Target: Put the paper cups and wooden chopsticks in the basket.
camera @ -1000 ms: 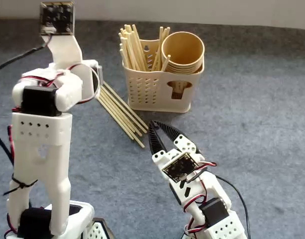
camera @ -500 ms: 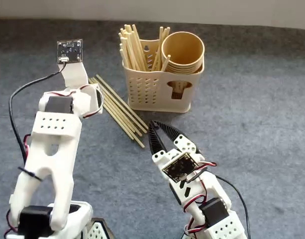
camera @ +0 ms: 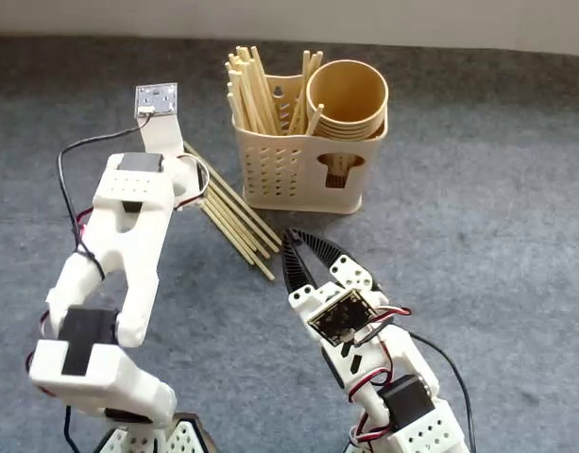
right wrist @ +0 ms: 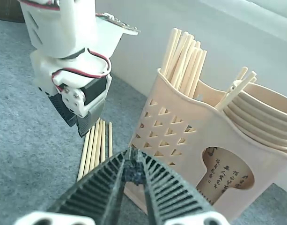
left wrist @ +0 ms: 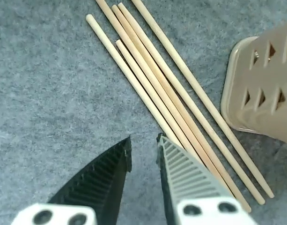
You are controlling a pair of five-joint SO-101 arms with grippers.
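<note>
A: L gripper (left wrist: 144, 138), jaws?
B: Held a narrow gap apart, nothing btw. them. The grey jaw's tip is seen over the loose sticks (left wrist: 171, 98), the black jaw over bare mat (left wrist: 45, 89).

A: Loose sticks, where?
B: Six are counted, laid flat side by side on the mat, on a slant. They are set just beside the basket (left wrist: 274, 75), at its corner on the L arm's side. Whether the outermost one touches the basket's foot can't be told.

A: R gripper (right wrist: 133, 161)?
B: Jaws are pressed together, empty. It is pointed at the basket's front wall, near it but apart. The loose sticks' robot-side ends are found just beside its tip.

A: What's in the basket?
B: Cups (camera: 348, 94) are stacked in the compartment on the R arm's side, w/ rims raised above the basket's edge. Stowed sticks (camera: 251, 85) are stood on end in the other compartment, fanned past the rim. A few are leaned next to the cups.

A: Room to move?
B: Wide bare mat is seen past the basket on the R arm's side, and more in front btw. the two arms. Behind the basket, the mat's far edge is met by a pale wall (camera: 412, 17).
</note>
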